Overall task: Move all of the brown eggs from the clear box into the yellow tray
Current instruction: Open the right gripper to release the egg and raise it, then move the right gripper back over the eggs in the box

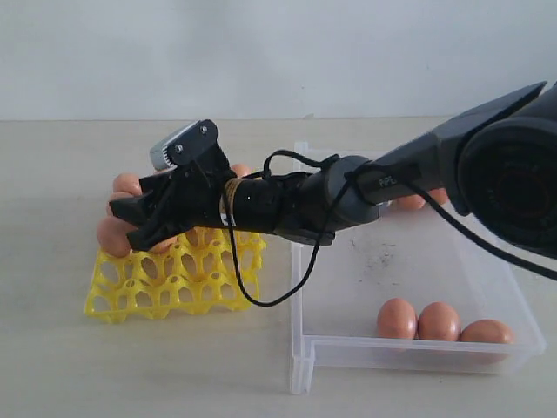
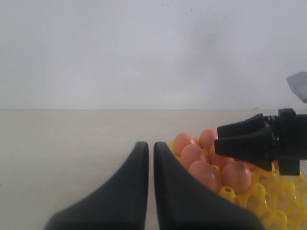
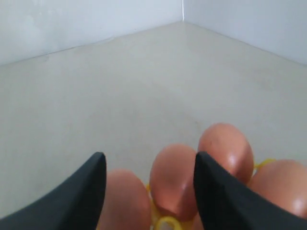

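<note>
Right gripper [image 3: 151,191] hangs over yellow tray [image 1: 174,292], fingers [image 3: 76,196] part open with nothing between them; left gripper [image 2: 149,146] idles, fingertips pressed together.

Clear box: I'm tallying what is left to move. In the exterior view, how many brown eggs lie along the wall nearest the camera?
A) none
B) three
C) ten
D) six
B: three brown eggs sit side by side against the camera-side wall of the clear box, towards its right corner.
</note>
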`<state>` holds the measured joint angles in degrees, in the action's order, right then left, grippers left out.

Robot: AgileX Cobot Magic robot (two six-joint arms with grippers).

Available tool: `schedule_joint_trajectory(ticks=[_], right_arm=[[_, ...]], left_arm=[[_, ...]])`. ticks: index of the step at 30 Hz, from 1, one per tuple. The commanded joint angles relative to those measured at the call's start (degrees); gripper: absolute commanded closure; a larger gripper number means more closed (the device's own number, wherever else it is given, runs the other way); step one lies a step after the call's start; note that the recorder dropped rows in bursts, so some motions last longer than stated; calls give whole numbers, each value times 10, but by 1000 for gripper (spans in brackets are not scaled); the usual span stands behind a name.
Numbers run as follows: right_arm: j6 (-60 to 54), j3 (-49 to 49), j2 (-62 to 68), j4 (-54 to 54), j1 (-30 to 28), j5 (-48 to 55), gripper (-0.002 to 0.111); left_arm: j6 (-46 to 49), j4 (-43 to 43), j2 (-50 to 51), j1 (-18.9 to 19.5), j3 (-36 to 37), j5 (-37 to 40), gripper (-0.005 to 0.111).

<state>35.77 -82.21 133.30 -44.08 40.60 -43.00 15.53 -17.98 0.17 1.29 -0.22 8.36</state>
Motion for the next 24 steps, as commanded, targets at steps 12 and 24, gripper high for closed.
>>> schedule_joint_trajectory(ticks=[12, 24], right_arm=[[596, 18, -263, -559, -22, 329, 109], [522, 182, -328, -559, -247, 553, 109]], left_arm=[[0, -3, -2, 1, 2, -8, 103], [0, -3, -2, 1, 2, -8, 103]])
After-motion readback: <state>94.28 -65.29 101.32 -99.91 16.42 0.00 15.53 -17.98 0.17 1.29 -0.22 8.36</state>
